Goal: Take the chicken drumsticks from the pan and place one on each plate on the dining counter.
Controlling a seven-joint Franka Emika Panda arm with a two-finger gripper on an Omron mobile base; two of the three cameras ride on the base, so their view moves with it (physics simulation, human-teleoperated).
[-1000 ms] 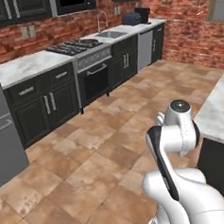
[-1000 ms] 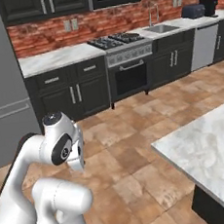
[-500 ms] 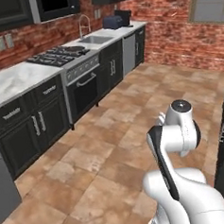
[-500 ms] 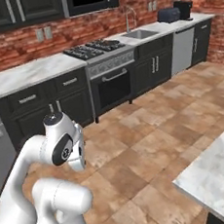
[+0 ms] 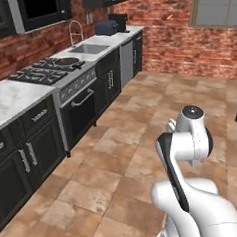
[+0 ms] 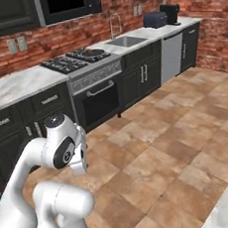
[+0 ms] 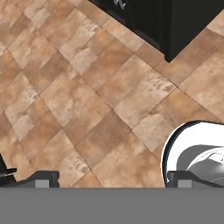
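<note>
Risk item: pan [image 6: 95,52] on stove [image 5: 47,71] beyond my reach, tool spread I cannot tell; careless driving could clip cabinets.

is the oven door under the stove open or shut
Shut. The oven door sits flush with the dark cabinets beside it, its bar handle level across the top, in both base views.
</note>
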